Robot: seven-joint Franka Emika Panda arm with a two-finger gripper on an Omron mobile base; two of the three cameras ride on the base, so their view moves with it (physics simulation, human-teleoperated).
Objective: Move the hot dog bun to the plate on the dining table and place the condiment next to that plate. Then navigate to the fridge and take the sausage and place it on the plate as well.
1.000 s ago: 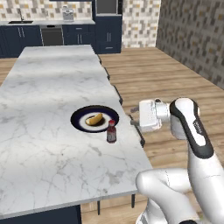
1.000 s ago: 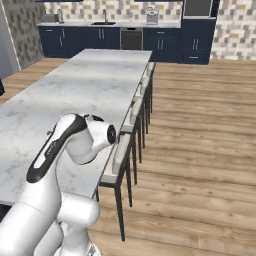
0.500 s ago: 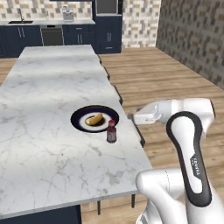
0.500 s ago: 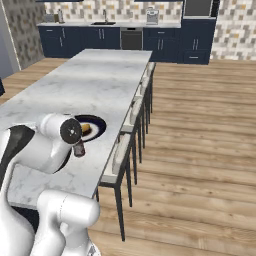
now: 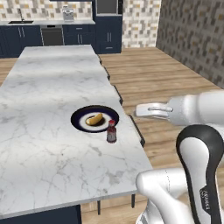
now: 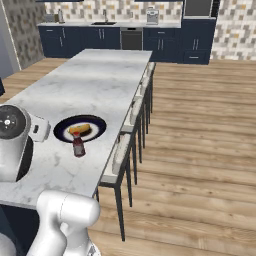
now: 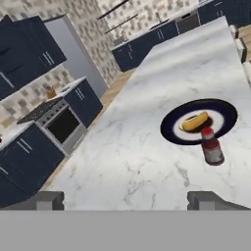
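Beside table (image 5: 52, 166), stools (image 6: 122, 152)

A home kitchen: a long marble counter (image 5: 52, 87) with stools (image 6: 122, 152) along its edge, navy cabinets (image 6: 75, 40), a stove (image 7: 61, 122), wood floor (image 6: 200, 150), tiled backsplash (image 5: 140, 17).

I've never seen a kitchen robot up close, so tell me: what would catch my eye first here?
Probably the dark plate with a hot dog bun on it, near the long marble table's edge. A red-capped condiment bottle stands upright right beside it. The big white arm's gripper hangs open over the table.
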